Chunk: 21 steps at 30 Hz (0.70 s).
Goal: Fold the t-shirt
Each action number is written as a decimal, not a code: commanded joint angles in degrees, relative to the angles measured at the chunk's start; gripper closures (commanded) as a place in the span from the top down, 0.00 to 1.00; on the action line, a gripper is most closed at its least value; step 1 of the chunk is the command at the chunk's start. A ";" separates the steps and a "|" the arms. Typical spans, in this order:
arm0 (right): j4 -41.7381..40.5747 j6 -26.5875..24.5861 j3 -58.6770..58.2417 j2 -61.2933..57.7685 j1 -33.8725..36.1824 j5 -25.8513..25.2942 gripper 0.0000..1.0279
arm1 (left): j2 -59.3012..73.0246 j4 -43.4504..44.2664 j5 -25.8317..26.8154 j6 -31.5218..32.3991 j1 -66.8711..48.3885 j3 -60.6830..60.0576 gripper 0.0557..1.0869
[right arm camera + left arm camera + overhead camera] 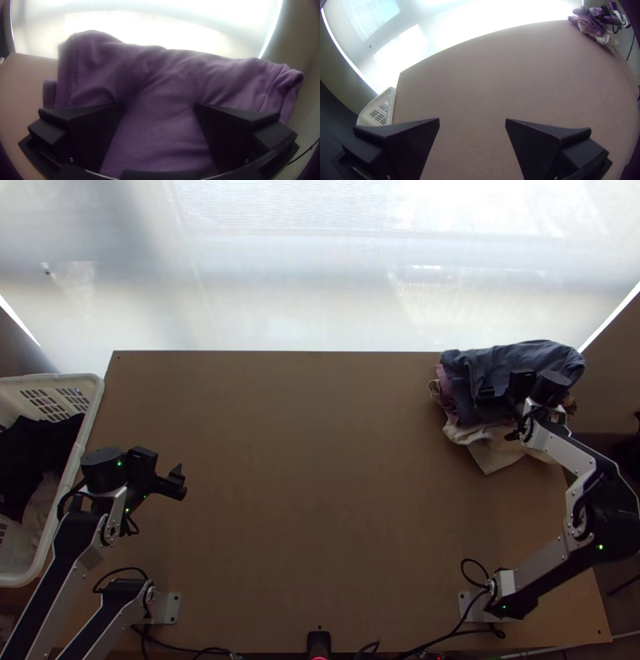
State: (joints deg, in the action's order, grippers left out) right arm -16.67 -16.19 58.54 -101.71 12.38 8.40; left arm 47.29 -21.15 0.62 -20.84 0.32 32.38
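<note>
A pile of bunched clothes lies at the table's far right corner, with a dark blue-grey garment (512,362) on top and a cream cloth (494,450) under it. My right gripper (490,394) is over this pile. In the right wrist view the right gripper (160,106) stands open above the top garment (166,76), which looks purple there and has soft creases. Over the table's left part is my left gripper (181,482). The left wrist view has the left gripper (472,120) open, with bare table between its fingers. Which garment is the t-shirt, I cannot tell.
A white basket (98,412) holding dark and light clothes stands at the table's left edge. Bare wooden table (320,484) stretches between the arms. Cables (456,632) run along the near edge by the arm bases.
</note>
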 commanded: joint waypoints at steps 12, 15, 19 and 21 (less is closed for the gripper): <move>7.09 -2.98 -11.79 35.35 0.71 -0.41 0.96 | -5.63 -3.11 0.08 0.89 -0.84 -0.74 0.94; 3.66 -5.79 -16.62 34.39 -1.92 -0.93 0.96 | -7.30 -3.20 0.08 0.54 -1.20 -2.32 0.94; -4.34 -7.72 -18.64 25.16 -4.30 -4.62 0.96 | -10.11 -3.99 -0.01 0.19 -1.20 -4.34 0.94; -7.59 -8.34 -17.85 21.38 -5.26 -5.42 0.96 | -11.87 -4.87 -0.01 -0.69 -1.11 -5.22 0.94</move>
State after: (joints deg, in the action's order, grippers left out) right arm -16.03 -21.63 43.77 -73.71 10.13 6.15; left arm 39.75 -24.56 0.78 -20.21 -0.69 29.89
